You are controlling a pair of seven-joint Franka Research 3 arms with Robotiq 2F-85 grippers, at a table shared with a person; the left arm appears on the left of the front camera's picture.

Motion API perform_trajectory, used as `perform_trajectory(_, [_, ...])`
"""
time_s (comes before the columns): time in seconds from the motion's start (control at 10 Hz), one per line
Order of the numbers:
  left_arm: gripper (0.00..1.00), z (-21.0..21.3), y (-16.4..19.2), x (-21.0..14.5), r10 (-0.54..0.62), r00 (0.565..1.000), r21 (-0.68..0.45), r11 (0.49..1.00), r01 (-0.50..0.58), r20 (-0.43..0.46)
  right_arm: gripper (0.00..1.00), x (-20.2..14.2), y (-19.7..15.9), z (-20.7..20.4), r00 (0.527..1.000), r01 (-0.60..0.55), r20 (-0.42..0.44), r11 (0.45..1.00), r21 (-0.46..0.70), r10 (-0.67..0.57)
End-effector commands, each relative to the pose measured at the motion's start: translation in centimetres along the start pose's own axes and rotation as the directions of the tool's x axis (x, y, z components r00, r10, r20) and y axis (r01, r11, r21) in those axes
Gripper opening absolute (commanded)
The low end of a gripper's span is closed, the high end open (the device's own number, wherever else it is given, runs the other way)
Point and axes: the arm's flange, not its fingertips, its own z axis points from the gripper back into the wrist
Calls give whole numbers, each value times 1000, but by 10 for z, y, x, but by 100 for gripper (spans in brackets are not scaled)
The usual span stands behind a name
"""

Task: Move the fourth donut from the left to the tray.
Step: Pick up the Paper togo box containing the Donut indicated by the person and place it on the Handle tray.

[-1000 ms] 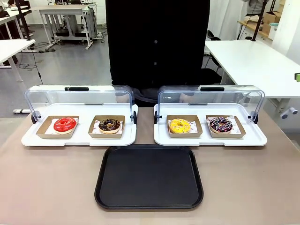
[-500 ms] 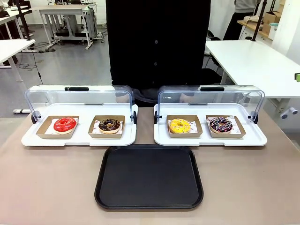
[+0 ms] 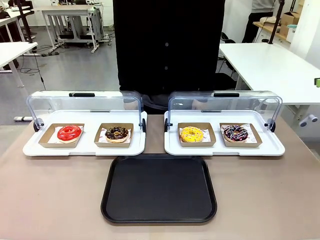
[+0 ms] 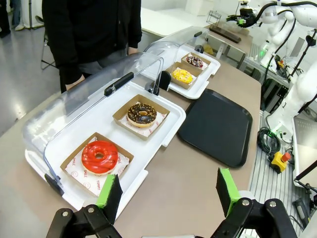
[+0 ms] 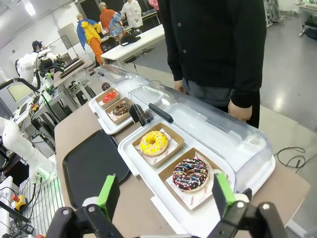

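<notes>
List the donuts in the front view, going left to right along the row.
red donut → chocolate donut with yellowish sprinkles → yellow donut → chocolate donut with pink and white drizzle

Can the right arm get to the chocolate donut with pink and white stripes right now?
Probably yes. The clear lid is swung back, the striped donut lies uncovered, and the open right tool hovers just before it with nothing between.

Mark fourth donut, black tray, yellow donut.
fourth donut [image 3: 241,133]: front view, glaze right of hole.
black tray [image 3: 159,188]: front view, bare floor.
yellow donut [image 5: 162,140]: right wrist view, icing beside hole.
</notes>
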Motion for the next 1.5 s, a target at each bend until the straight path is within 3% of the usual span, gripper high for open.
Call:
perform_trajectory(0.0, [100,1,1,2,-23,999,-5,1000,23,25,100,0,1,-2,1000,-6,23,1000,6,6])
perform_trajectory(1.4, [100,1,1,2,-23,999,-5,1000,23,25,100,0,1,-2,1000,-6,23,1000,6,6])
